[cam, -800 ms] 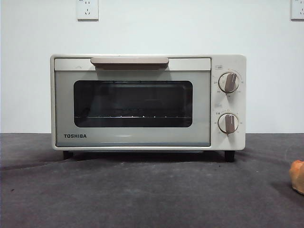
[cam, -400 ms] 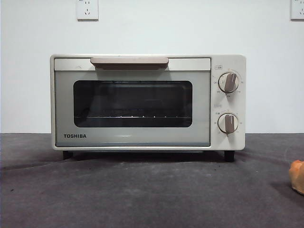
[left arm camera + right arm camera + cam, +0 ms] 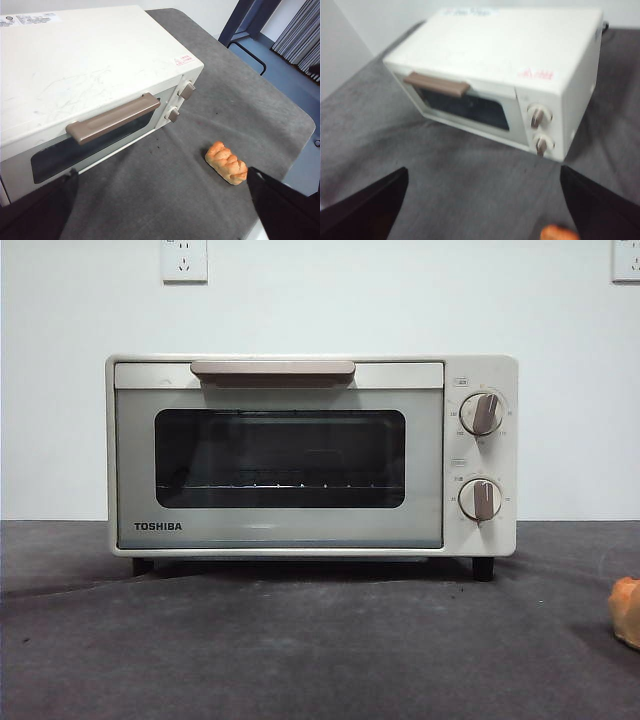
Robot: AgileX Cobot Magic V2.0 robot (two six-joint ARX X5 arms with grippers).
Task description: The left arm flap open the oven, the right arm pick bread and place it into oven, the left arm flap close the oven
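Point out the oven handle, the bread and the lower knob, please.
oven handle (image 3: 114,119): left wrist view, middle of the bar.
bread (image 3: 226,162): left wrist view, top of the loaf.
lower knob (image 3: 481,499): front view, its centre grip.

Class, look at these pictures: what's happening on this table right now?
Nothing is being handled yet. The oven stands shut, its handle untouched. The bread lies on the table in front of the oven, on its knob side. The left gripper and right gripper hang open above the table, both empty.
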